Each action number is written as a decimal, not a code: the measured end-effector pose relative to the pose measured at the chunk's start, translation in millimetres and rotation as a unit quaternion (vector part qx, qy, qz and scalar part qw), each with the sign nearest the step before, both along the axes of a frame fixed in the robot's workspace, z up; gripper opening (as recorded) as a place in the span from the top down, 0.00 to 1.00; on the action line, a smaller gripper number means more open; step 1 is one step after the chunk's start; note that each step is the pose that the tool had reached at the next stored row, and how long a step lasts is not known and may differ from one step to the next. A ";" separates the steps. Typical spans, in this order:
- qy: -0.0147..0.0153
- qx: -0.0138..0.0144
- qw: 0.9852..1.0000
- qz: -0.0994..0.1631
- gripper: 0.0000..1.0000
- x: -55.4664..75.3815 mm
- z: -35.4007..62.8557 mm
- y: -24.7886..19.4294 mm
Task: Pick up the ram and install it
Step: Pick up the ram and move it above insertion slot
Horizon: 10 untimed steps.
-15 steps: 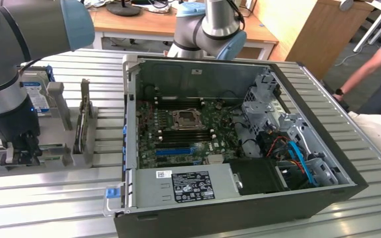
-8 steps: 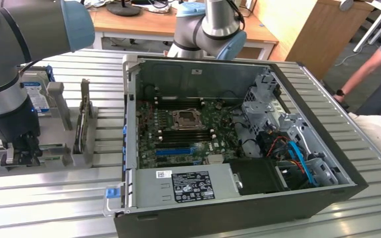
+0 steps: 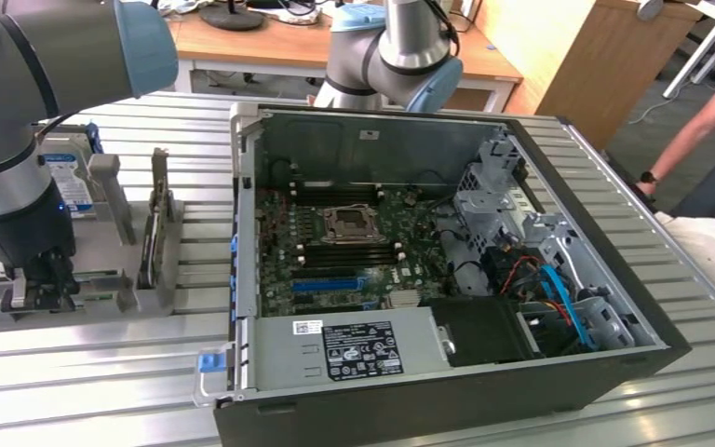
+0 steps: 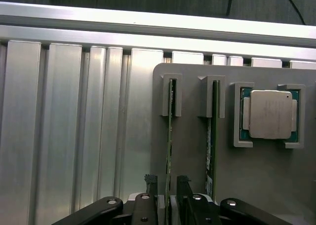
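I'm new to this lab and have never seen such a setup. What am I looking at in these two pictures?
The machine is a robot arm ending in a gripper. One picture comes from a camera off to the side. The other comes from a camera on the arm's wrist, looking down past the gripper. On the ribbed metal table lies an open computer case, with a grey holder beside it. The holder carries a silver processor and two green memory sticks standing on edge. The gripper is open, with its fingers either side of one stick, the ram. The other stick stands apart. Nothing is held.
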State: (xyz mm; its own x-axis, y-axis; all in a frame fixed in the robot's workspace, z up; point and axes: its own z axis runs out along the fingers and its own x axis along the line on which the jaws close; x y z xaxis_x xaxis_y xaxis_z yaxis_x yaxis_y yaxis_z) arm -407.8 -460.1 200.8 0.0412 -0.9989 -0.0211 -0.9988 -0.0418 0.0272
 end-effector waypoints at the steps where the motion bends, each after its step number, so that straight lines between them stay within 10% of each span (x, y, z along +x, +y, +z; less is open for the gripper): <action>1: 0.000 0.000 1.000 0.000 0.70 0.0 0.0 0.0; 10: 0.000 0.000 1.000 0.000 0.79 0.0 0.0 0.0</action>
State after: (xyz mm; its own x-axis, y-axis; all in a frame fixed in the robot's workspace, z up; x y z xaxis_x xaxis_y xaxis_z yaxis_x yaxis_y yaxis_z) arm -407.8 -460.0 200.7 0.0411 -0.9989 -0.0211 -0.9988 -0.0417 0.0271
